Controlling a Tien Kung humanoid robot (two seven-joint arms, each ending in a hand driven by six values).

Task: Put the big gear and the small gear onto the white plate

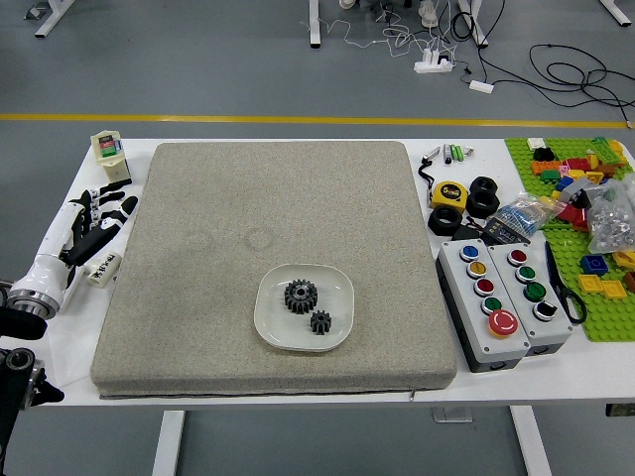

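One left hand (89, 244), fingers spread, beside mat (248, 198)

The left arm (48, 273) is cut off by the left edge, and the counter (74, 362), the green board (610, 319) and the clear bag (611, 226) by the right. The big gear (301, 296) and small gear (320, 321) hide patches of the plate (303, 275). The label on the pale box (116, 170) is too small to read.

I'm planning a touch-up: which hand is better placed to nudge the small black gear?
Probably the left hand: it shows beside the grey fabric mat, though short of the gear; the right is unseen.
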